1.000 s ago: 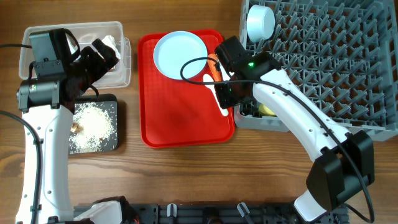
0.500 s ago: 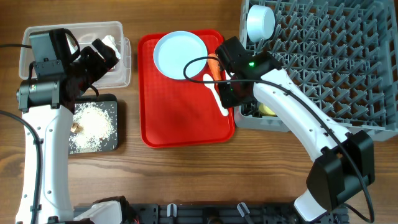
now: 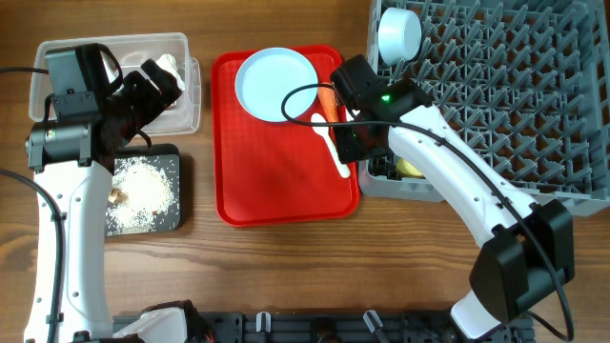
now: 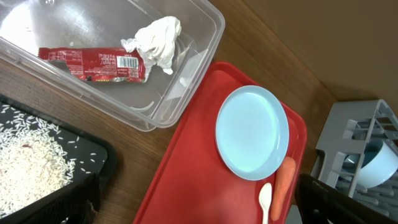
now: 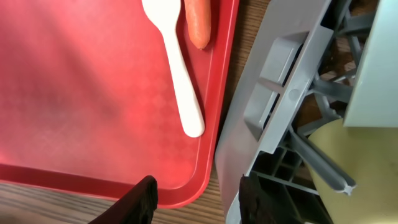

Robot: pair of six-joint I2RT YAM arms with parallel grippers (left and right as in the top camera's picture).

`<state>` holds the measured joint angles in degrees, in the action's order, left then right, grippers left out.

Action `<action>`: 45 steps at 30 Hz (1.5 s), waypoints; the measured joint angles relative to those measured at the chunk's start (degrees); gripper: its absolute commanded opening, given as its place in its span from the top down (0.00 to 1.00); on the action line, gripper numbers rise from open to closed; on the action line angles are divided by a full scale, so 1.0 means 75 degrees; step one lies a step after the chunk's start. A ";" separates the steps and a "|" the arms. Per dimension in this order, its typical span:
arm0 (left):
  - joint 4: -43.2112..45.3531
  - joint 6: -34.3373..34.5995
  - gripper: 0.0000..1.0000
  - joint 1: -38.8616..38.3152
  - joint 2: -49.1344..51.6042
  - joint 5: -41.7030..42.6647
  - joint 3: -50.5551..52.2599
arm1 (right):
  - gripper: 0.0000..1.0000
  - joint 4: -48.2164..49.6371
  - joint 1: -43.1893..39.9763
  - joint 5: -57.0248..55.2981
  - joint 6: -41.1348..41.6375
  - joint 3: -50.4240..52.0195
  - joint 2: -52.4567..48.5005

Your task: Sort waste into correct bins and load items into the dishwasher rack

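A white plastic spoon [image 5: 177, 62] lies on the flat red serving tray [image 5: 93, 93] beside an orange carrot [image 5: 198, 22]. My right gripper [image 5: 199, 199] hangs open just past the spoon's handle. It straddles the tray's right rim and the grey dishwasher rack [image 5: 280, 93], with nothing between its fingers. The round pale blue plate [image 3: 276, 84] rests on the tray. In the rack sit a pale blue bowl [image 3: 398, 36] and a yellow cup [image 3: 410, 169]. My left gripper [image 3: 152, 84] is wide open over the clear tub [image 4: 205, 18], which holds a red wrapper [image 4: 93, 62] and a white tissue [image 4: 155, 37].
The black tray [image 3: 176, 157] in front of the tub holds loose rice [image 3: 143, 186] and a small brown scrap [image 3: 116, 193]. Bare wooden table [image 3: 286, 267] runs along the front. The rack's near wall stands close against the red tray's right edge.
My right gripper's jaws have widened a little and it has shifted slightly, so more of the spoon shows. The left arm has not moved.
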<state>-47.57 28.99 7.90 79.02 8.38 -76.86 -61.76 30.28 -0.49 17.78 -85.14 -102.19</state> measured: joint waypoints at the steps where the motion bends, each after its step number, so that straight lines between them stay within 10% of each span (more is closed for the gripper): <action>1: 0.0000 0.0000 0.00 0.0000 0.0000 0.0000 0.0000 | 0.55 0.0012 0.0000 0.0000 0.0029 0.0000 -0.0003; 45: 0.0000 0.0000 0.00 0.0000 0.0000 0.0000 0.0000 | 0.53 -0.0743 0.0006 -0.0889 0.0117 0.0009 -0.0428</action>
<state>-47.57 28.99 7.90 79.02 8.38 -76.86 -67.33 30.33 -7.16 18.65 -85.08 -105.41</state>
